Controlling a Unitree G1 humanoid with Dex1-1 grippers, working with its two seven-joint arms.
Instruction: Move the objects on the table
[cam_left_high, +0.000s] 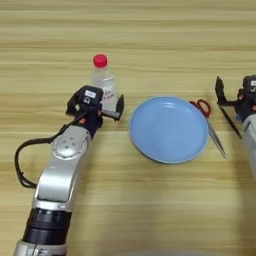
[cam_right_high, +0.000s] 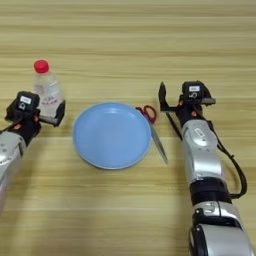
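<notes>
A round light-blue plate (cam_right_high: 111, 135) lies in the middle of the wooden table (cam_right_high: 125, 40). A thin black stick (cam_right_high: 173, 124) lies to its right, just left of my right forearm. My right gripper (cam_right_high: 186, 96) is open above the stick's far end, one finger (cam_right_high: 162, 95) standing up beside it. At the left, my left gripper (cam_left_high: 96, 103) is open at the base of a clear bottle (cam_left_high: 103, 80) with a red cap. The bottle stands upright between the fingers; whether they touch it does not show.
Scissors with red handles (cam_right_high: 148, 114) lie along the plate's right rim, blades (cam_right_high: 160, 145) pointing toward me, between the plate and the black stick. A black cable (cam_left_high: 20, 162) loops left of my left forearm.
</notes>
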